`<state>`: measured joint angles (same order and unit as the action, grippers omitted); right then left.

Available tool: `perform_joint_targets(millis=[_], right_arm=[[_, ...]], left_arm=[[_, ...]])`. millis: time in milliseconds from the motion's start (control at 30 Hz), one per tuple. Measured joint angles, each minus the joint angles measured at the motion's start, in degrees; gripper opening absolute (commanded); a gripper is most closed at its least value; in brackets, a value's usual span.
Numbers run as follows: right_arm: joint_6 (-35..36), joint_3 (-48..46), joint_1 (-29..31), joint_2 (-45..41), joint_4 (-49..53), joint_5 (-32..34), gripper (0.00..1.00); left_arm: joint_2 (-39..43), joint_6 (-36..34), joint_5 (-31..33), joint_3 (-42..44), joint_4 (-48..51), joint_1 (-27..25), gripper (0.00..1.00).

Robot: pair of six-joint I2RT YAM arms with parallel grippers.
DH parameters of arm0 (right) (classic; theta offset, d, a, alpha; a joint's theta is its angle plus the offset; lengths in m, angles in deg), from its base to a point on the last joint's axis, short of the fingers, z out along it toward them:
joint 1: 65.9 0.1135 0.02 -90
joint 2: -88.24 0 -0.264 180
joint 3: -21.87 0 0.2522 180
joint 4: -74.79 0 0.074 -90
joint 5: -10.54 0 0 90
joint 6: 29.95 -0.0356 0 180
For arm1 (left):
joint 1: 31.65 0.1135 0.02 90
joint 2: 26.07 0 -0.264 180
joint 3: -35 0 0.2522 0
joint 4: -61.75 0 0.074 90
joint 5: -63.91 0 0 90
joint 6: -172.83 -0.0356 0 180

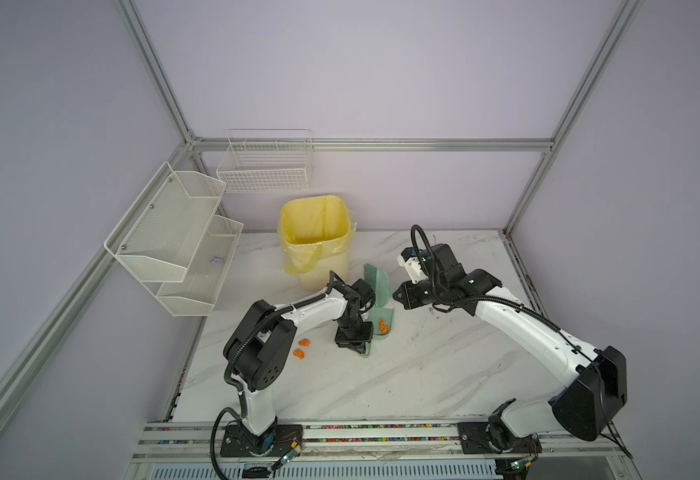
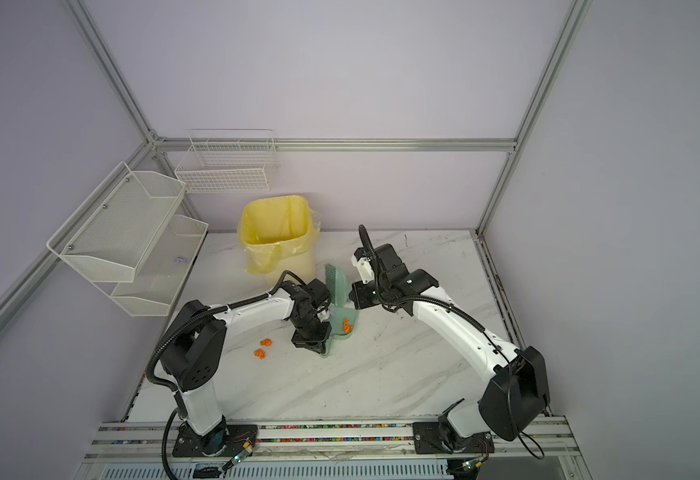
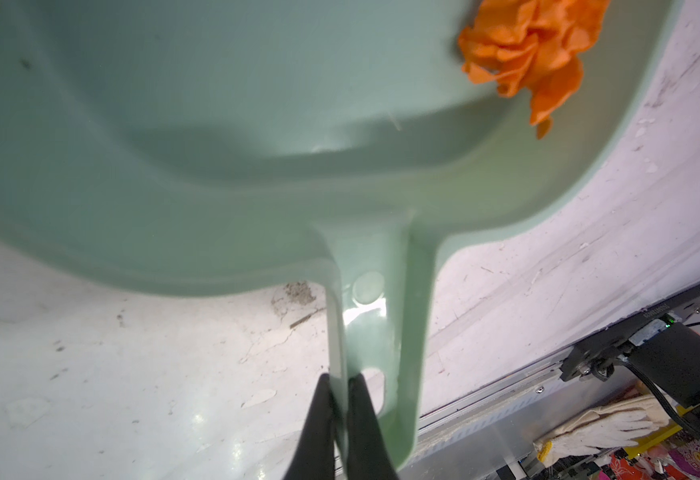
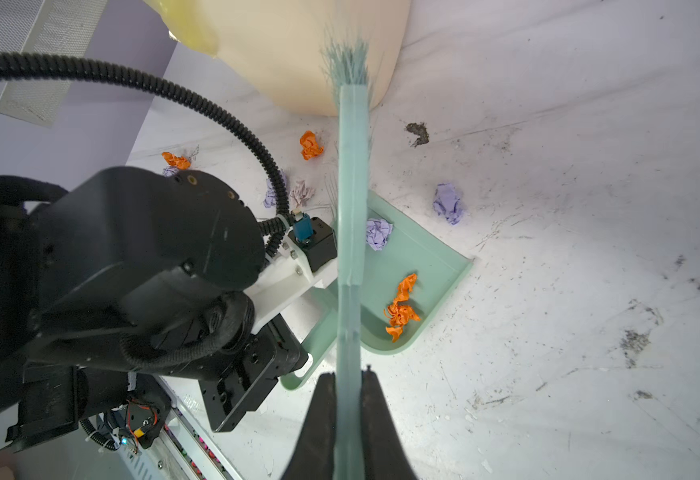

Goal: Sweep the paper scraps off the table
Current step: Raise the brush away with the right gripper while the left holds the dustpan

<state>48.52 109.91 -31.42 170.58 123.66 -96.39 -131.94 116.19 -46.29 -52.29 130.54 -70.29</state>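
Left claw [image 3: 340,388] is pressed shut on the thin edge of the handle of the green dustpan [image 3: 256,166]. Right claw [image 4: 348,380] is closed tight on the flat handle of the green brush [image 4: 353,187].

We see the paper scraps [image 4: 400,307] in several places. Crumpled orange ones and one lilac wad [image 4: 378,233] lie inside the dustpan. Another lilac wad [image 4: 448,203] lies on the worktop [image 1: 381,374] just beside the pan's open edge. More scraps lie between the pan and the bin [image 1: 319,245], and the left arm [image 4: 132,249] with its ribbed black cable [image 4: 215,112] partly covers them. Two orange wads [image 1: 301,348] sit apart, near the left arm's elbow.

The brush hangs over the dustpan, with its bristles toward the bin. White mesh shelves [image 1: 173,237] and a wire basket [image 1: 267,166] hang on the walls.

Small lettering on a black plate [image 3: 656,311] is too blurred to read.

The dustpan is smooth, glossy plastic with a rounded back wall. The bin is cream, lined with a thin yellow bag. The worktop is white with grey veins and dark smudges.
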Motion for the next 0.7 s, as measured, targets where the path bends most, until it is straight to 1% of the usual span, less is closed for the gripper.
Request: perform_joint_targets(millis=[67,300,433,567,700], right_arm=[[0.0,0.6,-0.5,1.0,0.3,0.9,0.0],[1.2,5.9,-3.5,9.6,0.1,5.8,0.0],[2.2,8.4,-4.1,13.1,-0.2,8.5,0.0],[3.1,8.7,-4.1,15.3,-0.9,9.7,0.0],[3.3,5.8,-4.1,15.8,-1.7,9.0,0.0]], left_arm=[[0.0,0.0,0.0,0.0,0.0,0.0,0.0],[0.0,0.0,0.1,0.0,0.0,0.0,0.0],[0.0,0.0,0.1,0.0,0.0,0.0,0.0],[0.0,0.0,0.2,0.0,0.0,0.0,0.0],[0.0,0.0,0.2,0.0,0.0,0.0,0.0]])
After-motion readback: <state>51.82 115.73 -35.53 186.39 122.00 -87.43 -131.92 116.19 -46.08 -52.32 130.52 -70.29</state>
